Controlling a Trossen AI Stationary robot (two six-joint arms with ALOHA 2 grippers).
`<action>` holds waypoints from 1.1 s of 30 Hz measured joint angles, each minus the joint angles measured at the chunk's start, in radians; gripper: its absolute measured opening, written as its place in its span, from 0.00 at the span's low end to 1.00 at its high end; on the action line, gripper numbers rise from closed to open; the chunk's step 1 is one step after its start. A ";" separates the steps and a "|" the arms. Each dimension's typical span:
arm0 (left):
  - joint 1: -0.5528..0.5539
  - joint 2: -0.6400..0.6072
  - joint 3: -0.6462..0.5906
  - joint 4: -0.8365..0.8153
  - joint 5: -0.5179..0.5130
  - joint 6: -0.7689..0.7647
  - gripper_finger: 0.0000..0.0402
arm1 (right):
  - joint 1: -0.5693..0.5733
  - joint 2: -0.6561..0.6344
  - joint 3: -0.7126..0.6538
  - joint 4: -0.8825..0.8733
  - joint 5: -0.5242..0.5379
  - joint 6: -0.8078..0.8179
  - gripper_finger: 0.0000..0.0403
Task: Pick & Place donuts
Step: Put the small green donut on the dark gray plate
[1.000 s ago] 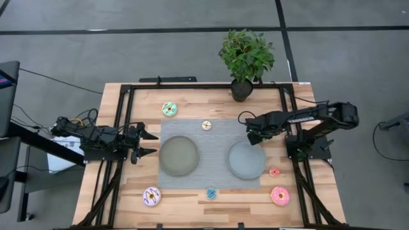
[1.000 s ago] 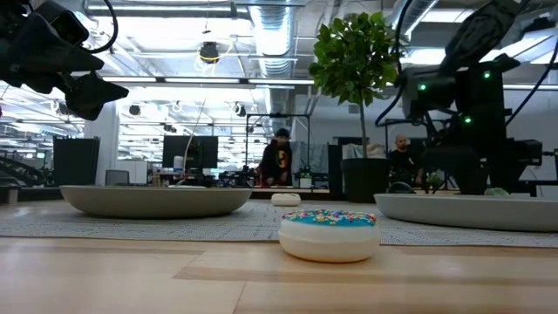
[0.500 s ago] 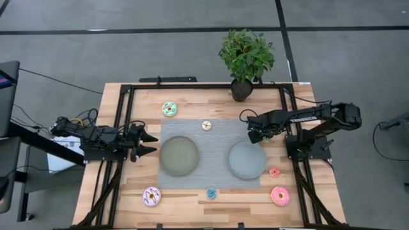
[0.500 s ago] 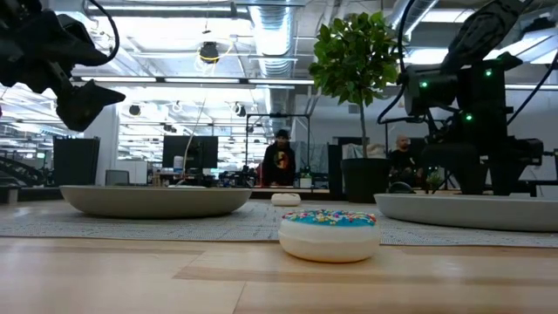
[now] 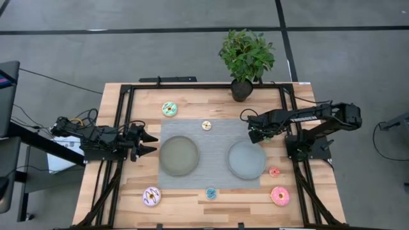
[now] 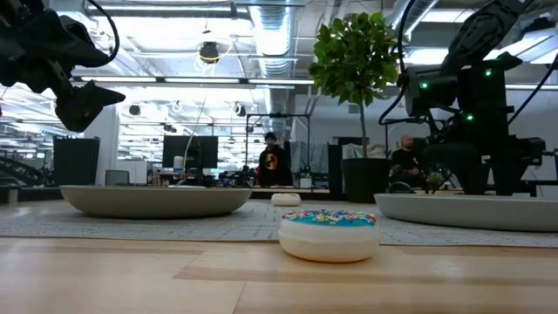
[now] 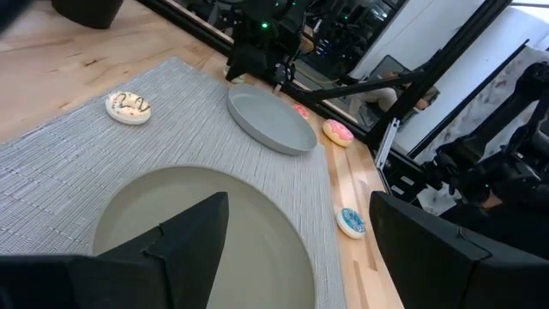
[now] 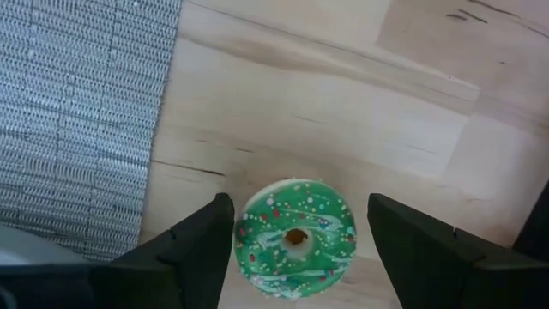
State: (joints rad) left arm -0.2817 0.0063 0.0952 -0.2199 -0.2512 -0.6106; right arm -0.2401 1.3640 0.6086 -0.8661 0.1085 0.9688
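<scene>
My right gripper points down at the mat's far right corner, open. In its wrist view the fingers stand on either side of a tiny green donut that lies flat on the wood beside the mat. My left gripper waits open at the mat's left edge, above the table. Flat on the table lie a larger green donut, a tiny yellow one, a purple-white one, a tiny blue one, a tiny red one and a pink one.
Two round grey plates sit on a grey woven mat. A potted plant stands at the far edge, close behind my right gripper. Black frame rails run along both table sides. People show in the room behind.
My right gripper has shifted slightly toward the table's far right corner, still pointing down. My left gripper has turned a little at the mat's left edge. No donut has moved.
</scene>
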 joint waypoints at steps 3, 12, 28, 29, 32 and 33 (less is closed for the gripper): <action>0.000 0.000 0.000 0.000 0.000 0.000 0.69 | 0.002 0.000 0.000 0.000 -0.006 0.000 0.65; 0.000 0.000 0.000 0.000 -0.004 0.000 0.69 | 0.043 -0.005 -0.039 0.023 0.003 0.050 0.65; 0.000 0.000 0.000 0.000 -0.051 0.000 0.69 | 0.070 -0.002 -0.039 0.060 0.004 0.072 0.49; 0.000 0.000 0.000 0.000 -0.051 0.000 0.69 | 0.070 -0.002 -0.037 0.060 0.002 0.067 0.48; 0.000 0.000 0.000 0.000 -0.052 0.000 0.69 | 0.069 0.000 -0.029 0.059 -0.002 0.043 0.46; 0.000 0.000 0.000 0.000 -0.052 0.000 0.69 | 0.069 0.000 -0.025 0.061 -0.005 0.039 0.46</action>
State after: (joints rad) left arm -0.2817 0.0066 0.0956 -0.2199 -0.3030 -0.6107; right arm -0.1707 1.3639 0.5832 -0.8049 0.1030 1.0077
